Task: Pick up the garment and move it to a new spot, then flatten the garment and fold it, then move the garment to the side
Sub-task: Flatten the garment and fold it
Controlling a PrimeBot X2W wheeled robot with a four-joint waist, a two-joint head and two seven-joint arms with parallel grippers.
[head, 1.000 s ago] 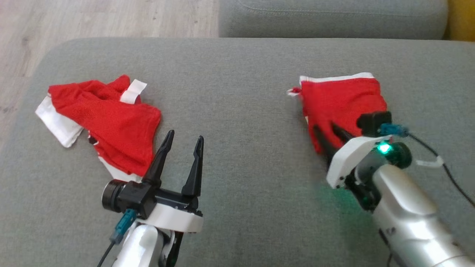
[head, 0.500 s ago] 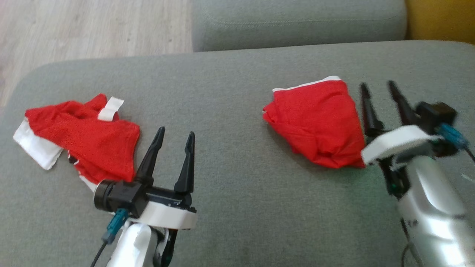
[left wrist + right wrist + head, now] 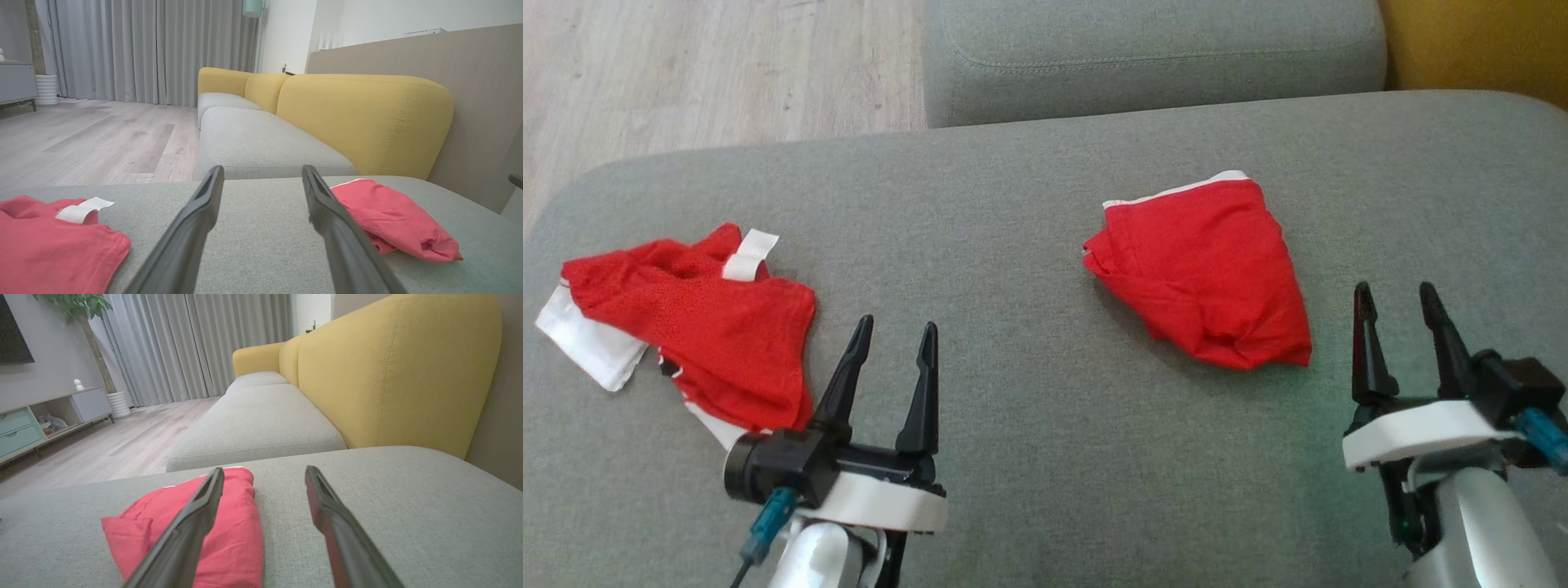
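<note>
Head view: you see the folded red garment (image 3: 1201, 273) lying on the grey sofa cushion (image 3: 1029, 441), right of centre, toward its far edge. Your right pincer (image 3: 1395, 290) stands wide, empty, near the garment but apart from it. Your left pincer (image 3: 897, 328) stands wide, empty, just beside a crumpled red garment (image 3: 703, 318) at the cushion's left edge.

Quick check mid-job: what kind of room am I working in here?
Most likely a home living room: a grey-and-yellow sofa, floor-length grey curtains, a wood-look floor, and a low cabinet with drawers along the wall.
</note>
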